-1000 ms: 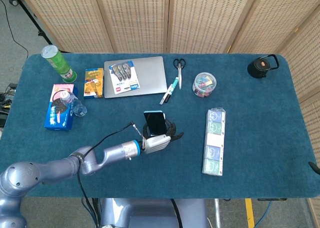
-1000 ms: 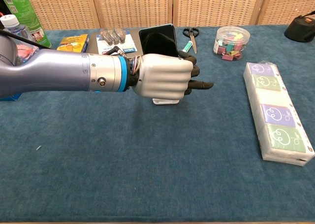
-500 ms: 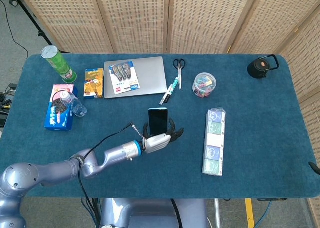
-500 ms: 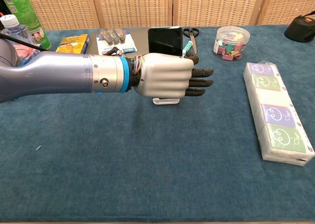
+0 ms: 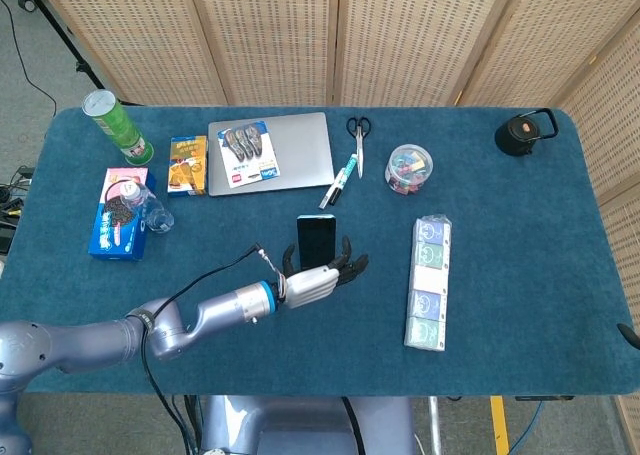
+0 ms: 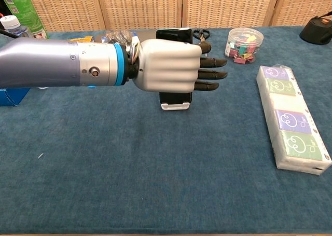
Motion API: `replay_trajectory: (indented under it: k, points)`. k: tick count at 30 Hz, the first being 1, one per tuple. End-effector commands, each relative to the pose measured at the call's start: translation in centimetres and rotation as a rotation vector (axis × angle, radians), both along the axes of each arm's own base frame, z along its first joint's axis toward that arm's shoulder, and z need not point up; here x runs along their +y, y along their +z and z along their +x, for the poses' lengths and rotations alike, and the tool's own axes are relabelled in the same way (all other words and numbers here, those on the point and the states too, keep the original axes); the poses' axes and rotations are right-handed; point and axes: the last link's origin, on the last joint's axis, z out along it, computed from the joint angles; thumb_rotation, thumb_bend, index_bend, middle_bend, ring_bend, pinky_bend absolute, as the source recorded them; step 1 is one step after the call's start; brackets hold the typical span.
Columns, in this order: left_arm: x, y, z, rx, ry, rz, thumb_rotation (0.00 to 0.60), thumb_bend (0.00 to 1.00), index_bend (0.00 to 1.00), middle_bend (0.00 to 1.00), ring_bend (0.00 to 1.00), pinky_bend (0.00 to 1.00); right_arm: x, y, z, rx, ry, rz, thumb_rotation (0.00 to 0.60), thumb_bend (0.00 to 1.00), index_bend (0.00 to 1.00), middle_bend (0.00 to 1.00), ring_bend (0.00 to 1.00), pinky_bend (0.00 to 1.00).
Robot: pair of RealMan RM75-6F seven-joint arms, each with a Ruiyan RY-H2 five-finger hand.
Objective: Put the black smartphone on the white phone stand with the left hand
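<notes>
On the white phone stand (image 6: 174, 106) I see the black smartphone (image 5: 316, 239) propped; my left hand (image 6: 171, 66) hovers beside it, fingers (image 6: 211, 74) extended, holding nothing.

Laptop (image 5: 285, 145), scissors (image 5: 358, 135), clip jar (image 5: 408, 168), tissue packs (image 5: 430, 281)

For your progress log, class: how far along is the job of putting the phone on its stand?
Done, by the look of it: the black smartphone stands upright on the white phone stand. In hand: nothing; the left hand, fingers straight, is just in front of the phone. Left: only pulling that hand clear. Of the right hand, only fingertips are in view.
</notes>
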Motion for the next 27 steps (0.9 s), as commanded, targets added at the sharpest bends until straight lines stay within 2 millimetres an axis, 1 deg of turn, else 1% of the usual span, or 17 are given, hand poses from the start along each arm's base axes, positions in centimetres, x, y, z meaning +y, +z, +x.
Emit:
replay_trajectory:
  k: [1,4,6,7,8,10,13,15,16,19,20,23,24,25,27]
  points:
    - [-1.3,2.9,-0.5,-0.088,0.037,-0.036,0.6,0.0,0.0,0.0,0.0,0.23,0.0,-0.1,0.0,0.002,0.001,0.004,0.6,0.0,0.0,0.0,0.0,0.0]
    - [-2.0,5.2,-1.3,-0.173,0.096,-0.065,0.6,0.0,0.0,0.0,0.0,0.22,0.0,-0.2,0.2,0.009,0.004,0.004,0.6,0.0,0.0,0.0,0.0,0.0]
    - [-2.7,6.9,-2.2,-0.24,0.148,-0.097,0.6,0.0,0.0,0.0,0.0,0.21,0.1,-0.3,0.3,0.012,0.006,0.004,0.6,0.0,0.0,0.0,0.0,0.0]
    - [-3.1,8.0,-2.8,-0.276,0.159,-0.112,0.6,0.0,0.0,0.0,0.0,0.21,0.2,-0.4,0.3,0.014,0.008,0.006,0.6,0.0,0.0,0.0,0.0,0.0]
    - [-3.4,8.8,-3.3,-0.296,0.16,-0.121,0.6,0.0,0.0,0.0,0.0,0.21,0.2,-0.4,0.4,0.016,0.009,0.007,0.6,0.0,0.0,0.0,0.0,0.0]
    - [-3.7,10.2,-4.2,-0.348,0.181,-0.134,0.6,0.0,0.0,0.0,0.0,0.2,0.2,-0.5,0.5,0.019,0.01,0.009,0.6,0.0,0.0,0.0,0.0,0.0]
    - [-3.8,13.1,-5.9,-0.457,0.212,-0.138,0.6,0.0,0.0,0.0,0.0,0.19,0.2,-0.7,0.6,0.023,0.013,0.016,0.6,0.0,0.0,0.0,0.0,0.0]
    - [-3.6,15.3,-7.4,-0.556,0.257,-0.132,0.6,0.0,0.0,0.0,0.0,0.19,0.2,-0.9,0.7,0.029,0.017,0.019,0.6,0.0,0.0,0.0,0.0,0.0]
    - [-3.5,16.8,-8.7,-0.622,0.291,-0.125,0.6,0.0,0.0,0.0,0.0,0.19,0.2,-1.0,0.8,0.033,0.019,0.02,0.6,0.0,0.0,0.0,0.0,0.0]
    - [-3.4,19.0,-11.3,-0.75,0.367,-0.134,0.6,0.0,0.0,0.0,0.0,0.18,0.2,-1.1,1.0,0.039,0.021,0.019,0.6,0.0,0.0,0.0,0.0,0.0]
    - [-3.4,19.5,-12.0,-0.781,0.386,-0.133,0.6,0.0,0.0,0.0,0.0,0.17,0.2,-1.1,1.0,0.039,0.022,0.018,0.6,0.0,0.0,0.0,0.0,0.0]
    - [-3.6,21.1,-14.9,-0.92,0.477,-0.14,0.6,0.0,0.0,0.0,0.0,0.16,0.2,-1.2,1.1,0.043,0.025,0.017,0.6,0.0,0.0,0.0,0.0,0.0]
    - [-3.8,21.7,-16.3,-0.982,0.515,-0.142,0.6,0.0,0.0,0.0,0.0,0.15,0.2,-1.2,1.2,0.045,0.025,0.017,0.6,0.0,0.0,0.0,0.0,0.0]
    - [-4.2,22.4,-18.3,-1.078,0.593,-0.135,0.6,0.0,0.0,0.0,0.0,0.14,0.1,-1.3,1.2,0.049,0.025,0.018,0.6,0.0,0.0,0.0,0.0,0.0]
    - [-4.8,22.8,-20.4,-1.18,0.663,-0.144,0.6,0.0,0.0,0.0,0.0,0.13,0.0,-1.4,1.2,0.055,0.02,0.021,0.6,0.0,0.0,0.0,0.0,0.0]
